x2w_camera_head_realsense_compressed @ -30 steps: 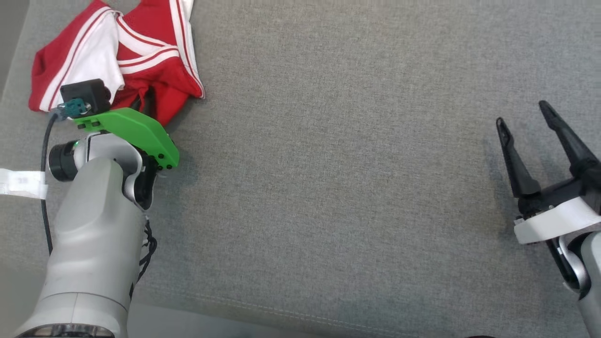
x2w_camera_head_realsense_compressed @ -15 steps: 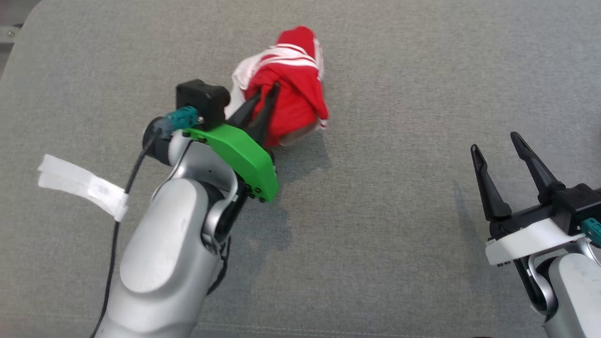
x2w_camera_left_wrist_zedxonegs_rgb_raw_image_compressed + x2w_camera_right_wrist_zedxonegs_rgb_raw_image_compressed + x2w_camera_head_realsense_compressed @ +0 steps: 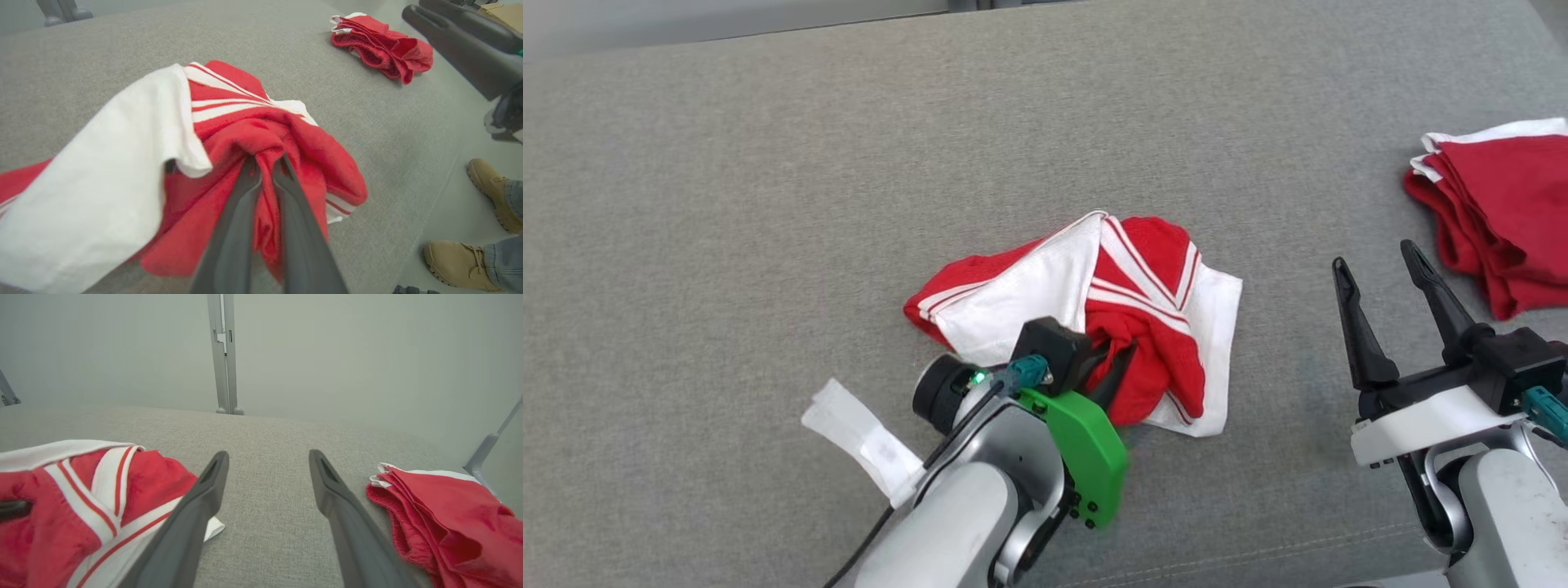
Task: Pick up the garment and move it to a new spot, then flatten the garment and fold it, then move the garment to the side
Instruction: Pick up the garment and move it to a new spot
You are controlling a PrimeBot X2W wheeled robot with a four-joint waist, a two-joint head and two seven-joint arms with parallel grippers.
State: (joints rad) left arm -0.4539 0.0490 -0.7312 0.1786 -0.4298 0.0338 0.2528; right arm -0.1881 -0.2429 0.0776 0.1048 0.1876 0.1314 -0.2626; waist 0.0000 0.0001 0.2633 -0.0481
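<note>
Garment (image 3: 1045,302) lies crumpled mid-way across grey cushion (image 3: 768,204), one red fold pinched tight between the closed fingers of left gripper (image 3: 267,161). Red cloth, white panels and stripes, bunched unevenly. Right gripper (image 3: 1374,257) just beside it, jaws wide apart, empty. Folded red pile (image 3: 1494,204) beyond.

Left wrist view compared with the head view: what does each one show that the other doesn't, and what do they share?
Left wrist view, not the head view: a person's tan shoes, and a close look at the left gripper shut on a fold of the red and white garment.
Head view, not the left wrist view: the left arm's green mount, a white tag on its cable, a white mount on the other arm.
Both: the garment, the folded red garment at the right, the grey cushion, the open right gripper.
</note>
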